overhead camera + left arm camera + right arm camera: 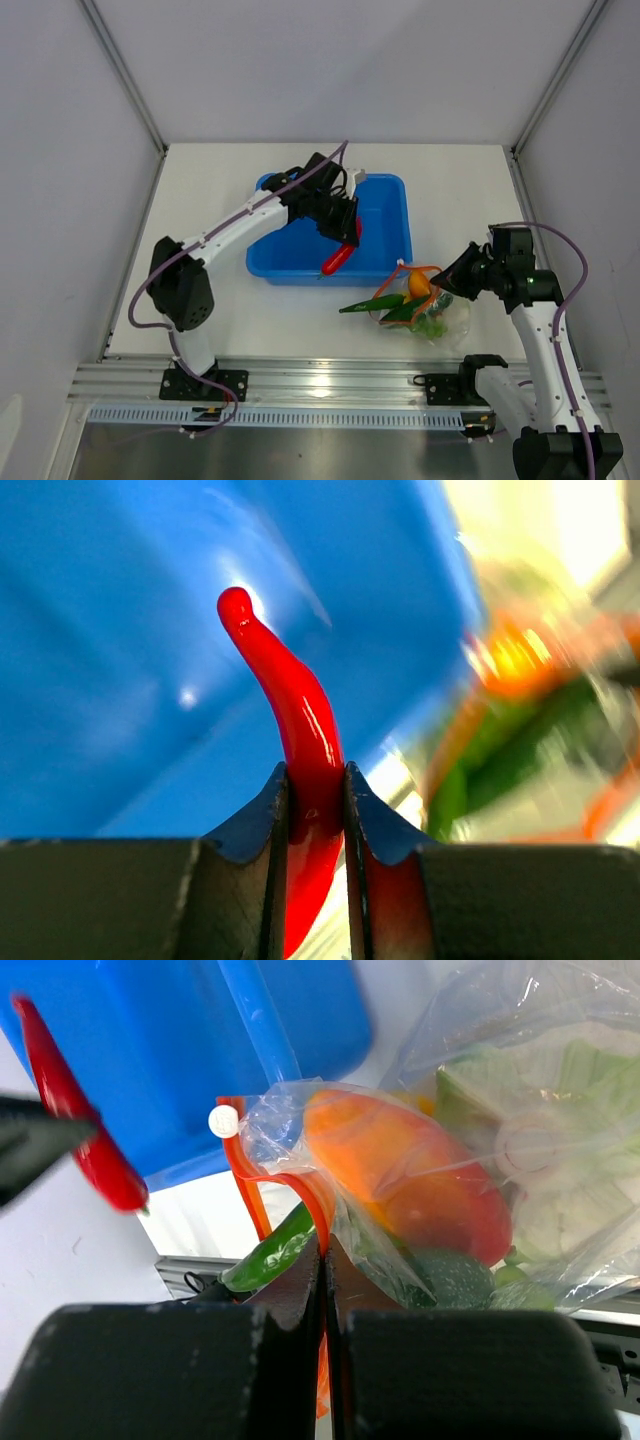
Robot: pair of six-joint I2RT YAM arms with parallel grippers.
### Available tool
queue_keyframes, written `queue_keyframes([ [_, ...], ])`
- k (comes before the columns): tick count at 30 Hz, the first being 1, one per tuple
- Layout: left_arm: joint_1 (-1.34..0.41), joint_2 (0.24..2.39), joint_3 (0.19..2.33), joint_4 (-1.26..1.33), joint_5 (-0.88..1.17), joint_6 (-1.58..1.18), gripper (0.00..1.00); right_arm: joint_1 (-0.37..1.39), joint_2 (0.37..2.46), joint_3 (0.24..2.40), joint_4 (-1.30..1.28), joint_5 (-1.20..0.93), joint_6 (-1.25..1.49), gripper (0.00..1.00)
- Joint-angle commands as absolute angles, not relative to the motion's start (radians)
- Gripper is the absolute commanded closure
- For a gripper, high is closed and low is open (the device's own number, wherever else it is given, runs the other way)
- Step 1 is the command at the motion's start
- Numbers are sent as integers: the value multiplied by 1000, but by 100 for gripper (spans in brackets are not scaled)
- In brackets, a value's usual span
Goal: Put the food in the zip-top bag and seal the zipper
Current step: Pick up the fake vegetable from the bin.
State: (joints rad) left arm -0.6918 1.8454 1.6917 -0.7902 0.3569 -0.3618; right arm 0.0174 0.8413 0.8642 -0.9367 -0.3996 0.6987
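Note:
My left gripper is shut on the red chili, which hangs over the front wall of the blue tub. The clear zip-top bag lies right of it on the table. It holds an orange fruit, a dark green cucumber and pale green food. A glossy green piece pokes out of its mouth. My right gripper is shut on the orange-red zipper and holds the mouth up and open toward the chili.
The blue tub stands at the table's middle, just behind the bag. Grey walls close in the table on three sides. An aluminium rail with both arm bases runs along the near edge.

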Motion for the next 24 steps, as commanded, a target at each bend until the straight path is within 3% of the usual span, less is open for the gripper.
queue_keyframes([
  [1,-716,1705,1582,-702,578,-270,99,14,836,884,-888,-391,670,100],
  [6,-727,1531,1390,-459,745,-299,99,14,807,868,-867,-402,692,100],
  [10,-733,1525,1410,-365,926,-331,99,15,802,865,-844,-428,721,100],
  [24,-822,1657,1539,-727,997,-169,100,25,772,861,-880,-420,733,100],
])
